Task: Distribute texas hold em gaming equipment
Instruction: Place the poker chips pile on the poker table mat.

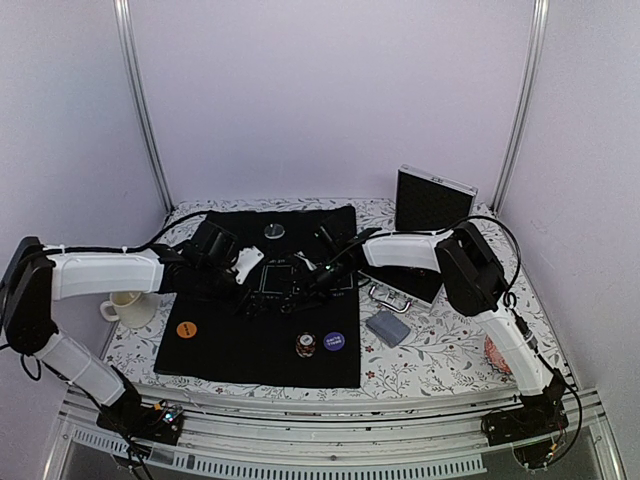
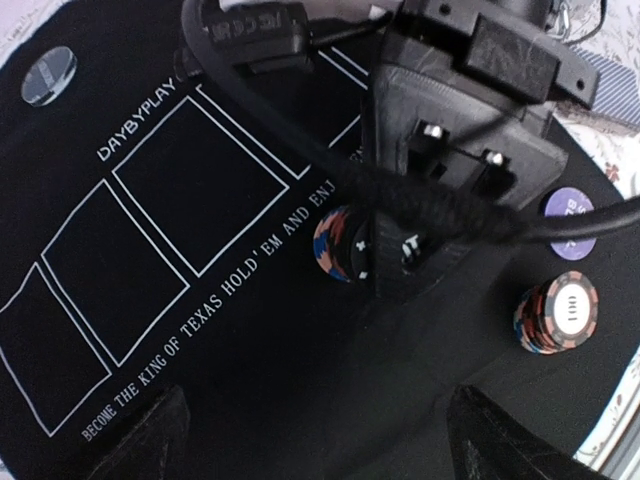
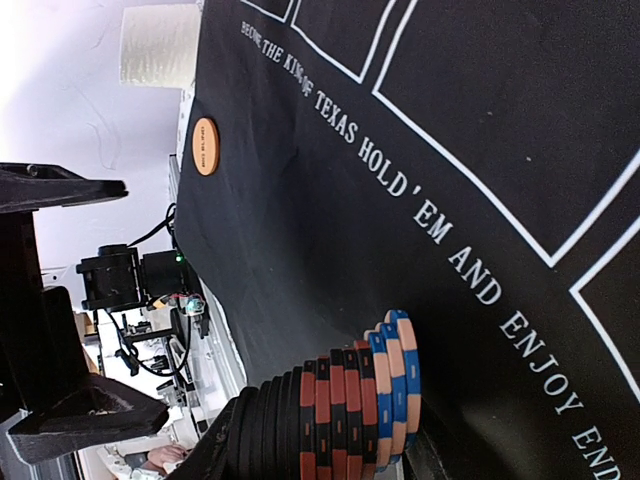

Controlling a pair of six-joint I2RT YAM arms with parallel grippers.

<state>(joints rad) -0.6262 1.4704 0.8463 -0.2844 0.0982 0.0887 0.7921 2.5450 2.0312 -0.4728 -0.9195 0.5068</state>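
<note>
Right claw: our right gripper (image 2: 360, 255) is clamped on a chip stack (image 3: 360, 400) near the centre of the mat (image 1: 230, 350). It may sit just off the cloth, but we cannot tell.
Left claw: our left gripper (image 2: 320, 445) has its fingers spread wide and empty, at 9 o'clock of that stack.
Second chip stack (image 1: 306, 345): at the mat's 6 o'clock, with the purple button (image 1: 334, 341) just beside it at 3 o'clock.
Other buttons: orange button (image 1: 186, 328) at 8 o'clock, silver button (image 1: 273, 231) at 12.
Card deck (image 1: 388, 328): off the mat, at 4 o'clock.
</note>
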